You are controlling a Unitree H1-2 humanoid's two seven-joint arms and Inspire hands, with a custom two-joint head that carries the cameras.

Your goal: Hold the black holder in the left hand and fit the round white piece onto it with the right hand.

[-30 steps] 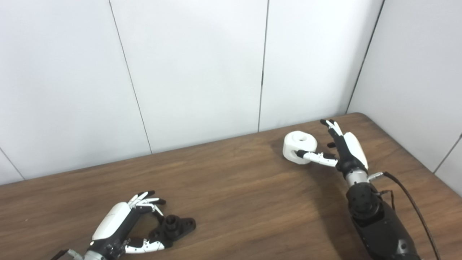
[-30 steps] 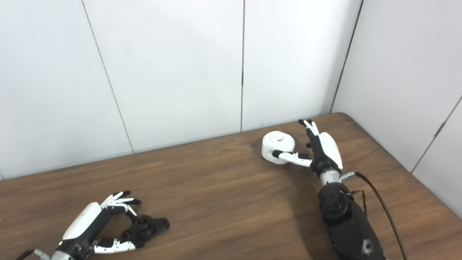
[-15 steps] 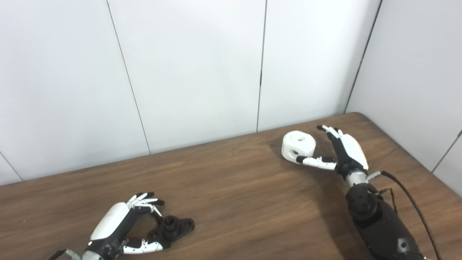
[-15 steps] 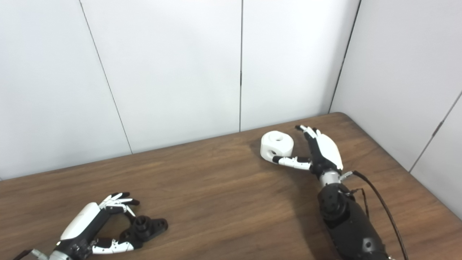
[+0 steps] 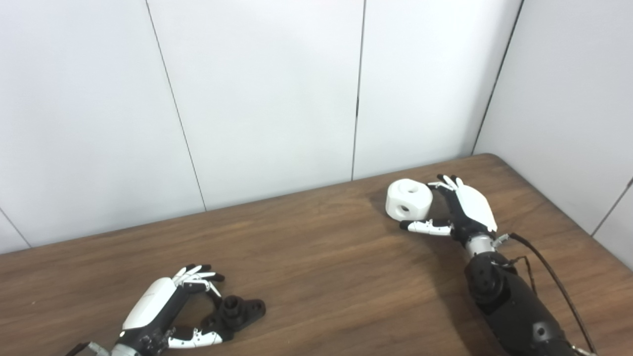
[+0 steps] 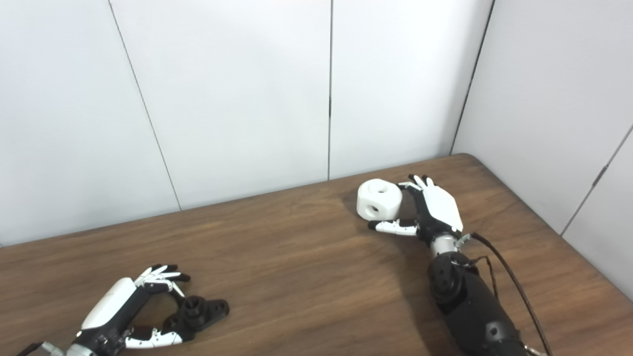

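Far right of the brown wood-grain table [image 5: 316,257], the right hand [image 5: 462,210] is wrapped around the round white plastic piece [image 5: 408,199] — fingers [image 5: 441,183] curling over its far side, thumb [image 5: 425,227] stretched out along the table just below its near edge. The white piece shows a round hole on top and another on the side facing us. It looks cupped rather than firmly squeezed; whether the thumb actually presses on it, I cannot tell from here. A thin black cable [image 5: 554,279] trails off the right wrist along the forearm.

Down at the near left corner, the left hand [image 6: 126,309] lies low on the table with the black plastic holder [image 6: 200,311] sitting between its parts — index finger bent against the holder, the other fingers hovering apart above and behind it, thumb [image 6: 153,339] reaching along the table to its near side. The holder rests flat on the wood, a round raised socket at its middle and a flat lug pointing right. The hand holds it between thumb and index finger.

Holder and white piece are well apart, at opposite ends of the table.
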